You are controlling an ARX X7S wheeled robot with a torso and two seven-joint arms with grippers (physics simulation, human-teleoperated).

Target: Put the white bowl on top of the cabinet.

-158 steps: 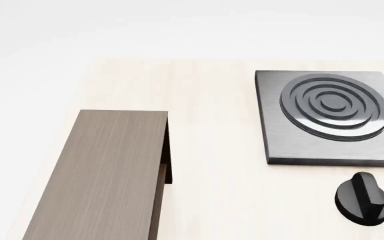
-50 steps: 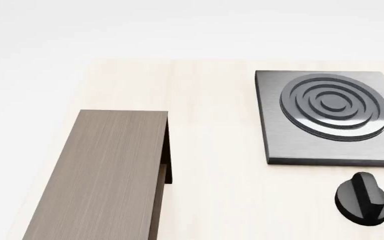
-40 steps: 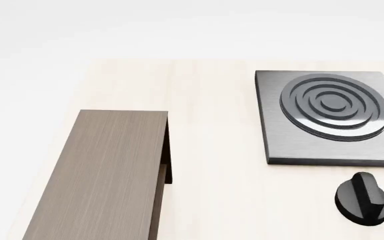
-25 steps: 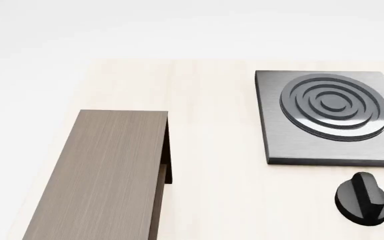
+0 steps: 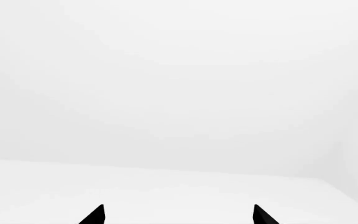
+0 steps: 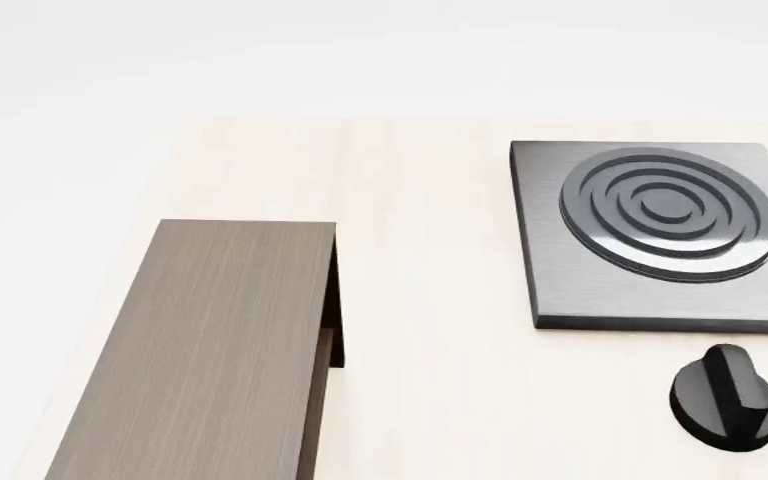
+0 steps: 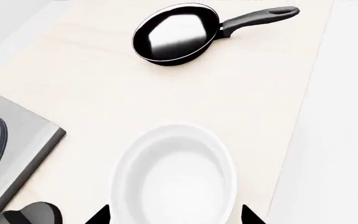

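The long grey-brown wood-grain cabinet (image 6: 197,350) sits at the pale wooden table's (image 6: 424,300) left edge, top bare. The left gripper (image 5: 177,214) is spread wide over nothing. The right gripper (image 7: 175,215), also wide, hovers over the glossy white straight-walled bowl (image 7: 174,175), near the table's front edge. Grabbing that slick rim off-centre could tip it or shove it overboard.

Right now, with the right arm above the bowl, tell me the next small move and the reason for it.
Probably lower the right gripper straight down onto the white bowl. Its jaws stand open with the bowl between and just past their tips, not yet gripped, and the cabinet top is bare and waiting.
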